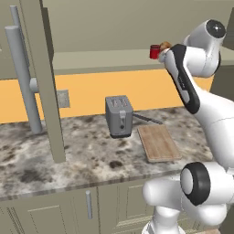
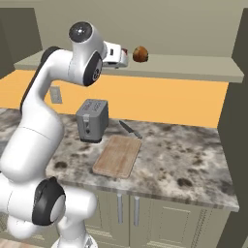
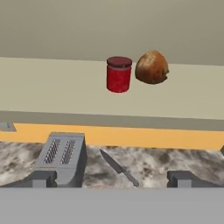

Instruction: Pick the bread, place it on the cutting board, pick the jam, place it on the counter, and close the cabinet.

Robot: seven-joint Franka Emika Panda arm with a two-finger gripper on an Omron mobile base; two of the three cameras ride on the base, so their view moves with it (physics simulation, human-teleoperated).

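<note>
Now we've got the claw (image 3: 112, 178) spread wide and holding nothing, up level with the open cabinet's shelf (image 3: 52, 94). Straight ahead and a touch to the right in the hand view sits the bread (image 3: 151, 67), a glossy brown rounded lump, just beside the jam (image 3: 119, 74), a red cylindrical jar with a darker lid. We judge the bread comes first. Below, the grained wooden cutting board (image 2: 117, 156) lies flat on the mottled marble worktop (image 2: 193, 160), next to a grey toaster (image 2: 92, 119) and a knife (image 2: 130, 129).
</note>
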